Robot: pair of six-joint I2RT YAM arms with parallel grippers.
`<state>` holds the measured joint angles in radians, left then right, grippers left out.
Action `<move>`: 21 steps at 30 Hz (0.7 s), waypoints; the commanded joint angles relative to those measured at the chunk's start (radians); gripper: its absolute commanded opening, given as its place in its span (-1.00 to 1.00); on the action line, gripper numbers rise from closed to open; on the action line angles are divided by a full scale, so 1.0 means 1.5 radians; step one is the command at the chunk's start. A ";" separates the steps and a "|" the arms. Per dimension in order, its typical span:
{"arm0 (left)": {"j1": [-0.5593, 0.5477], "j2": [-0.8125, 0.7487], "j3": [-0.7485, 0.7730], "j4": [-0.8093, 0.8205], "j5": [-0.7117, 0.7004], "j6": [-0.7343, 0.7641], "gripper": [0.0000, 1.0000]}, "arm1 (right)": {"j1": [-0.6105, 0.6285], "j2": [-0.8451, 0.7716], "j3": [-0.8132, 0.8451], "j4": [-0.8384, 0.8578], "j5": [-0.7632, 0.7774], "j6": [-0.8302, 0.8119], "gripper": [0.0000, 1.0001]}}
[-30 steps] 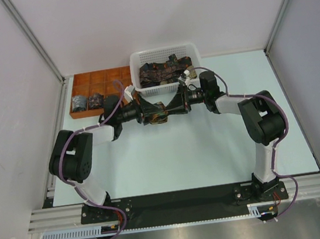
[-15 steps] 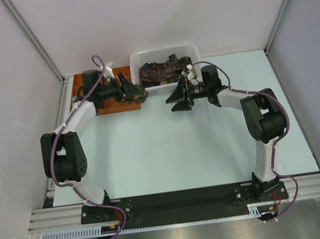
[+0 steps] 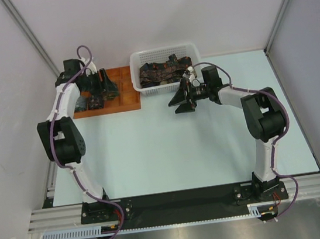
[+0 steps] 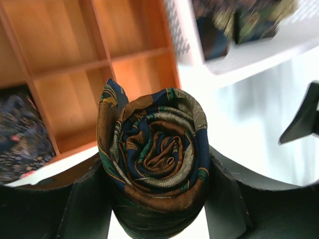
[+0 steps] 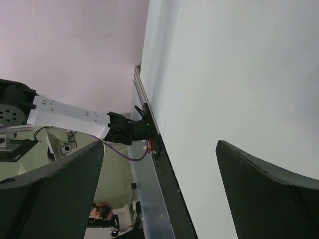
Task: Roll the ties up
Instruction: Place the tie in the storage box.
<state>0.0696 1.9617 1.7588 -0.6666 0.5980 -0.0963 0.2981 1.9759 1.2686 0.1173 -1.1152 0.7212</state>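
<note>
**L claw grips rolled tie over tray; R claw wide and empty**

Edges/room: pale table (image 3: pixel 170 153) is boxed by side panels (image 3: pixel 2 87) on L, R and far side. Orange tray (image 3: pixel 129 97) sits in the far-L corner, hard up beside the white basket (image 3: pixel 163 52). Can't tell if they touch. Basket is at far edge, approx centre. Centre and near half of table are bare, w/ open surface between the two claws and also R of the basket. R wrist cam shows bare table running to a dark edge rail (image 5: pixel 149 174).

L arm (image 3: pixel 62 141): stretched up along the L edge, elbow by the L panel, forearm reaching far, wrist turned R over the tray. L claw (image 3: pixel 107 88) is closed part-way on a rolled tie (image 4: pixel 154 154), fingers (image 4: pixel 84 199) pressing both sides. The coil faces the cam: navy, brown, green and gold spiral, end flap sticking up top-L. It hangs over the tray's near side w/ empty slots behind it. Which slot is under it, can't tell.

R arm (image 3: pixel 263 119): elbow folded on the R side, forearm running L. R claw (image 3: pixel 180 101) is low over the table just near-side of the basket, pointing L, spread wide w/ nothing between the fingers (image 5: pixel 259 189).

Other ties: loose ties (image 3: pixel 163 70) are heaped in the basket. Rolled bundles (image 3: pixel 87 102) sit in the tray's near-L slots, partly hidden under the L arm.
</note>
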 commanded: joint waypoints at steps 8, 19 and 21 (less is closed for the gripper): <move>-0.009 0.084 0.115 -0.073 -0.038 0.055 -1.00 | 0.004 0.014 0.030 -0.033 -0.006 -0.042 1.00; -0.016 0.133 0.116 -0.089 -0.098 0.045 -1.00 | 0.011 0.017 0.029 -0.041 -0.002 -0.049 0.99; -0.017 0.140 0.123 -0.089 -0.124 0.044 -1.00 | 0.012 0.018 0.030 -0.041 -0.001 -0.049 0.99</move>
<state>0.0532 2.1639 1.8927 -0.7948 0.4808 -0.0422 0.3073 1.9900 1.2758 0.0612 -1.1141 0.6704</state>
